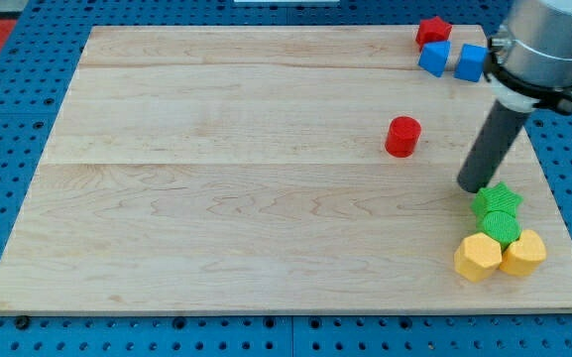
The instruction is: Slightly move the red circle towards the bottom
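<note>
The red circle [402, 136] is sitting on the wooden board [216, 198], in its right half toward the view's top, with bare wood all around it. My tip [479, 185] is resting well to the right of the red circle and a little lower, just at the upper edge of the green star [497, 201]; there is no hand here to open or close, only the bare rod, and it is holding nothing. By my judgement the approach is only beginning: the tip is needing to travel around to the red circle's upper side, then press gently downward for a short stroke. The red, blue, green and yellow blocks right of the red circle are standing clear of that route. No writing or labels are showing.
</note>
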### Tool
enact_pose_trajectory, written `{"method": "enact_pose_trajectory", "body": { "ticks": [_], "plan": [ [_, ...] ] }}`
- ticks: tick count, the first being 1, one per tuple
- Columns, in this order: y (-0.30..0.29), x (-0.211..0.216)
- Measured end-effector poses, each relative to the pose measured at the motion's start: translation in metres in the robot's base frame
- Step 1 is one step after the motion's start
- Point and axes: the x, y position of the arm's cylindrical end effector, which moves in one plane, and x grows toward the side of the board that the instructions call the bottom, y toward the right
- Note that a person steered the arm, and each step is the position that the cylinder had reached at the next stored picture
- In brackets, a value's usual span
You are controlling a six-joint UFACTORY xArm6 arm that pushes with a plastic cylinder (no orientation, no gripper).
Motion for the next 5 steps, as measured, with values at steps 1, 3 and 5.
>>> {"method": "enact_pose_trajectory", "body": {
  "ticks": [1, 3, 5],
  "plan": [
    [-0.04, -0.008],
    [-0.106, -0.022],
    [-0.108, -0.088]
  ]
}}
